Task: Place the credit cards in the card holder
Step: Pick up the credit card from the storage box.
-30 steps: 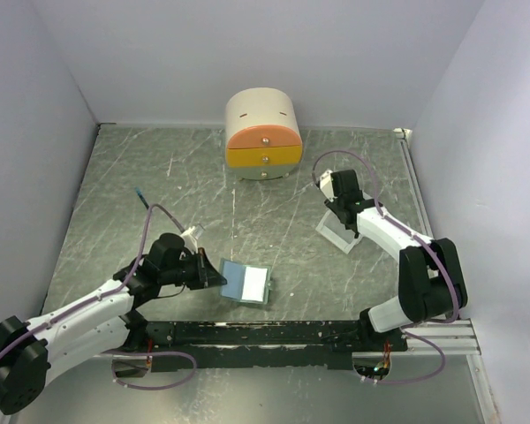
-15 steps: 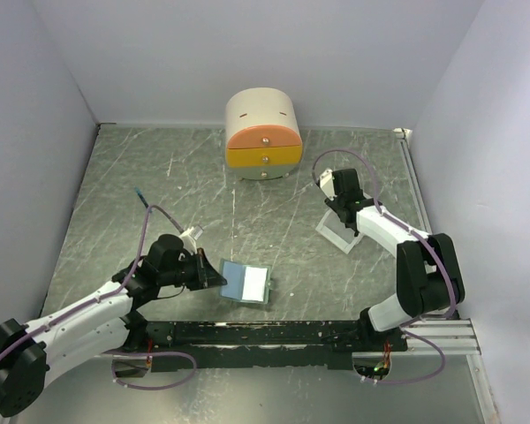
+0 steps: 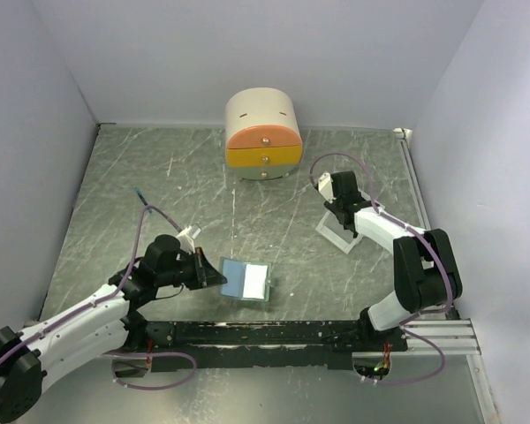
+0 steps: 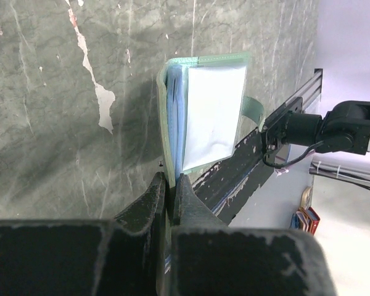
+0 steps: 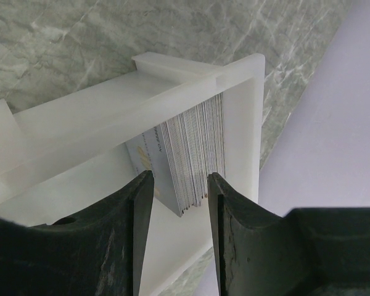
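Card holder (image 3: 247, 281) is held opened by the left tool above the grey marbled tabletop (image 3: 159, 177), near the front rail between the two arms. It is a thin grey-green folding wallet with pale blue translucent pockets and a white panel on its right half. The left tool (image 4: 169, 179) is pinched narrow on the edge of its green cover, and in the left wrist view the pockets stand fanned up from that cover. The credit cards (image 5: 194, 154) stand on edge, packed as a stack in the corner of a white tray (image 5: 240, 123) to the right. The right tool (image 5: 179, 185) hangs over them with its jaws apart, astride the stack's near end. Whether they press the cards I cannot tell.
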